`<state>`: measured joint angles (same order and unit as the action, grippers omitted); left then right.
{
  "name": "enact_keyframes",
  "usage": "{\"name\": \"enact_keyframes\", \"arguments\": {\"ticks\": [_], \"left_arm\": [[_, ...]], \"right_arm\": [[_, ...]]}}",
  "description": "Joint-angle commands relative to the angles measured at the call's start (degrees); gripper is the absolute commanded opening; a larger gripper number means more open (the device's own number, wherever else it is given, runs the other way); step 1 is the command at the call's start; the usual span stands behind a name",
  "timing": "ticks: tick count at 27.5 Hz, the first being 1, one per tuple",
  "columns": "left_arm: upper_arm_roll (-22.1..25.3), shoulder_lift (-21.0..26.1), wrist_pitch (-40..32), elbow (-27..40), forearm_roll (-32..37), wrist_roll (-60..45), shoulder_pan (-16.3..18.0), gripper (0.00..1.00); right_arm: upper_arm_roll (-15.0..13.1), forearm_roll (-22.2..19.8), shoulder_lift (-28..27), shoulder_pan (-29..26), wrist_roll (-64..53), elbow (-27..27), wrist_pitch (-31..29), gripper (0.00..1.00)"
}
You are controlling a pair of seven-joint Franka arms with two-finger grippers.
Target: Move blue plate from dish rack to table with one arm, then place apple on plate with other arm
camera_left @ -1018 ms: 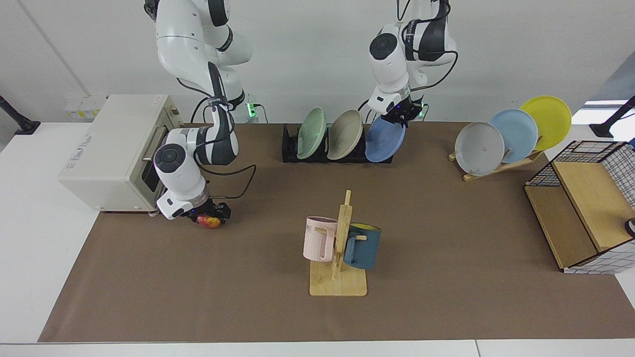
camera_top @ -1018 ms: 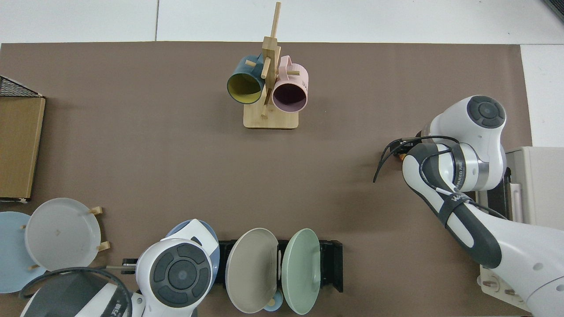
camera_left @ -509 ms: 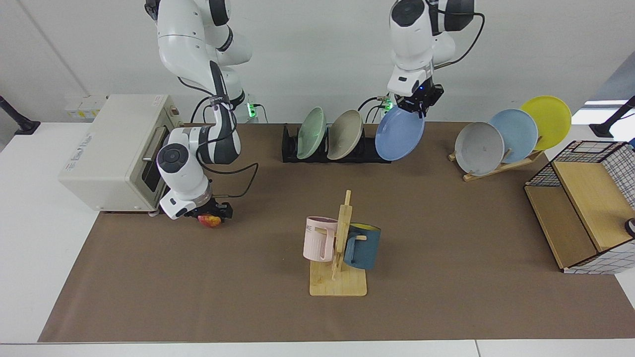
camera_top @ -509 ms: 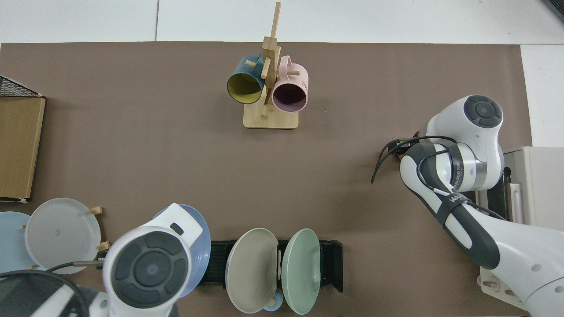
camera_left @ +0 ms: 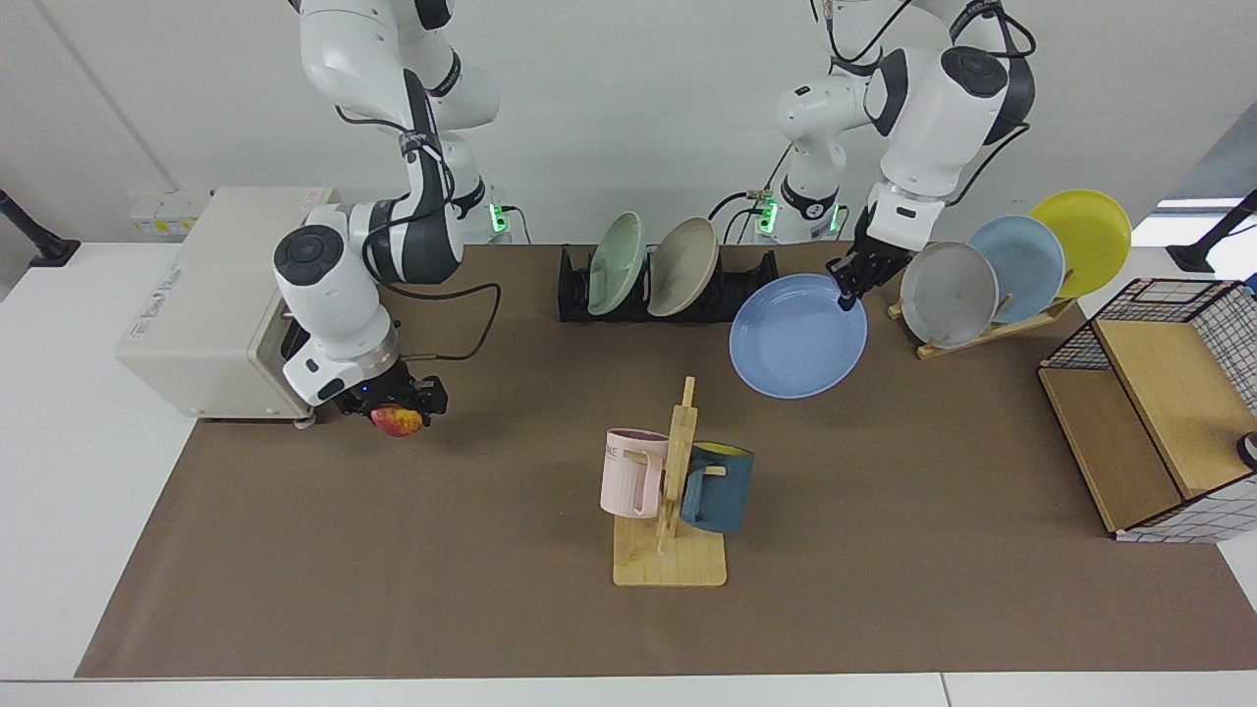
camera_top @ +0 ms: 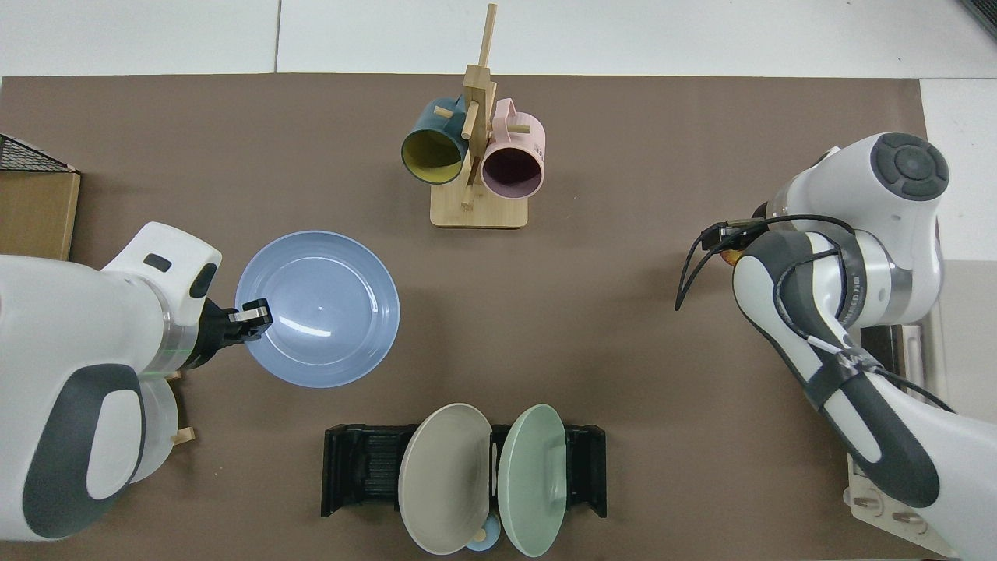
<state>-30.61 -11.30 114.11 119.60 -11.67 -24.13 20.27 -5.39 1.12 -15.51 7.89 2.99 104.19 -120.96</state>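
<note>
Round matte periwinkle-blue plate [camera_left: 797,336] pinched by its rim in the black left gripper [camera_left: 850,282], tilted above the brown-matted table [camera_left: 884,511], clear of the slotted black dish rack [camera_left: 574,285]. Small red-yellow apple [camera_left: 397,421] clamped in right gripper [camera_left: 393,405], mostly hidden in top view.

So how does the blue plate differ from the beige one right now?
The blue plate is out of the dish rack, held by its rim in the left gripper above the mat; the beige plate stands in a slot. The blue one is tipped nearly flat, the beige near upright. Both are round, shallow-rimmed and alike in size.
</note>
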Motion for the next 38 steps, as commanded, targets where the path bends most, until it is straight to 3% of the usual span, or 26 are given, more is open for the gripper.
{"name": "enact_keyframes", "arguments": {"ticks": [1, 6, 9, 15, 23, 26, 29, 32, 34, 38], "left_arm": [[-0.9, 7.6, 7.9, -0.9, -0.5, -7.3, -5.5, 0.00], [-1.1, 15.7, 14.9, -0.9, 1.5, -11.3, -11.2, 0.00], [-1.1, 17.5, 18.1, -0.3, 3.8, -16.0, -14.7, 0.00], [-1.1, 21.1, 22.0, 0.1, 4.9, -16.2, -16.7, 0.00], [-1.1, 20.8, 22.3, 1.4, 5.8, -16.7, -19.1, 0.00], [-1.1, 20.3, 22.4, 2.8, 7.4, -16.9, -20.3, 0.43], [-1.1, 20.4, 22.4, 2.7, 8.2, -16.8, -19.9, 0.75], [-0.9, 20.4, 22.3, 2.7, 8.2, -16.9, -19.5, 0.81], [-0.3, 20.3, 21.7, 2.7, 8.3, -17.0, -19.2, 1.00], [2.7, 20.3, 17.7, 0.6, 10.4, -17.2, -19.1, 1.00]], "right_arm": [[0.6, 0.3, 2.4, 0.1, -1.2, -2.4, 4.4, 0.02], [0.6, 0.3, 2.8, 0.6, -1.2, -2.6, 4.4, 0.02], [0.6, 0.4, 2.9, 0.6, -1.2, -2.6, 4.4, 0.02], [0.6, 0.4, 3.1, 0.6, -1.2, -2.5, 4.3, 0.03], [0.6, 0.5, 3.2, 0.8, -1.2, -2.4, 4.4, 0.03], [0.6, 0.5, 3.2, 0.9, -1.1, -2.4, 4.4, 0.03], [0.6, 0.5, 3.3, 0.9, -1.1, -2.1, 4.4, 0.03], [0.9, 0.5, 3.5, 1.4, -0.6, -2.1, 4.4, 0.03], [0.9, 0.5, 3.6, 1.7, -0.5, -1.9, 4.4, 0.03], [1.0, 0.5, 3.7, 1.9, -0.3, -1.9, 4.4, 0.03]]}}
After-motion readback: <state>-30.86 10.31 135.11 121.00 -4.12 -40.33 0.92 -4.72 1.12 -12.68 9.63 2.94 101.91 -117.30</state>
